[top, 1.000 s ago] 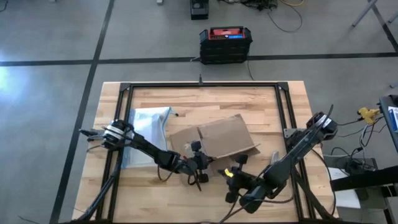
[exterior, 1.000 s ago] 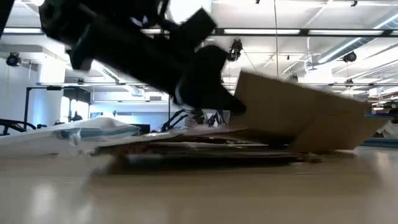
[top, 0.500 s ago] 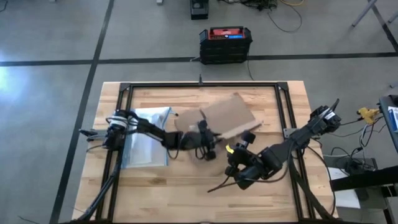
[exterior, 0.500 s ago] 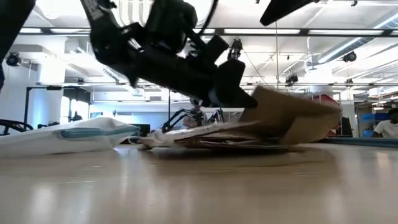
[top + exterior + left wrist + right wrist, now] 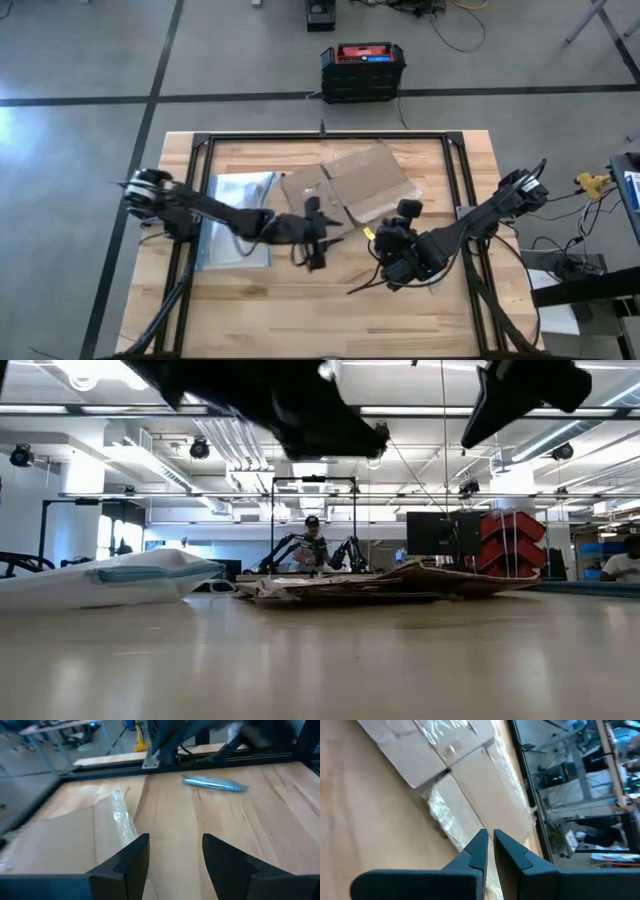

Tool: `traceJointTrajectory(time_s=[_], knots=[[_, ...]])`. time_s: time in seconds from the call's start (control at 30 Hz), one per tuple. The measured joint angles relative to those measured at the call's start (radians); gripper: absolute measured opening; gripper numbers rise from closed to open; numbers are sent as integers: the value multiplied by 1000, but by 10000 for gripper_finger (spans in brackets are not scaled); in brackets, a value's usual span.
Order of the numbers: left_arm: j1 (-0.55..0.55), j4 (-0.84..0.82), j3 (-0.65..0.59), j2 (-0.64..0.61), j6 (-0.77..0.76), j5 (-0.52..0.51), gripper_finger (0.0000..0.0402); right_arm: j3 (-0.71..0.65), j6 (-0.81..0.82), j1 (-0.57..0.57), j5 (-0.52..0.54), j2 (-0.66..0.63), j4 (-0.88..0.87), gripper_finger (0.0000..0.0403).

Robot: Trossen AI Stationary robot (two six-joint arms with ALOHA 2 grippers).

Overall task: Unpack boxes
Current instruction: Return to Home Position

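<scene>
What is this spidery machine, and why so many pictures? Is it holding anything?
It is a robot with two dark arms, each ending in a two-finger gripper. One picture looks down from above, one looks level from low down, and two come from cameras on the wrists. On the wooden table lie a flattened cardboard box, a clear bag beside it, and a silver tool like a box cutter. The left gripper is open, the right gripper shut, and neither holds anything.
</scene>
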Motion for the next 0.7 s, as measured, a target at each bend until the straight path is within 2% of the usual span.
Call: traceJointTrajectory(time_s=[0.2, 0.4, 0.47, 0.6, 0.67, 0.7], knots=[[-151, -14, -144, -201, -29, -225, 159, -108, 20, -8, 38, 0, 99, 13], [-185, -28, -390, -385, -242, -358, 156, -280, -129, -40, 23, -1, 386, 13], [-183, -19, -460, -434, -300, -433, 156, -338, -217, -63, -49, -4, 502, 13], [-181, -14, -564, -507, -337, -645, 155, -429, -399, -124, -269, -40, 712, 13], [-179, -5, -597, -536, -339, -695, 155, -479, -476, -155, -310, -80, 792, 13], [-172, -2, -612, -546, -341, -683, 155, -506, -507, -172, -317, -106, 837, 13]])
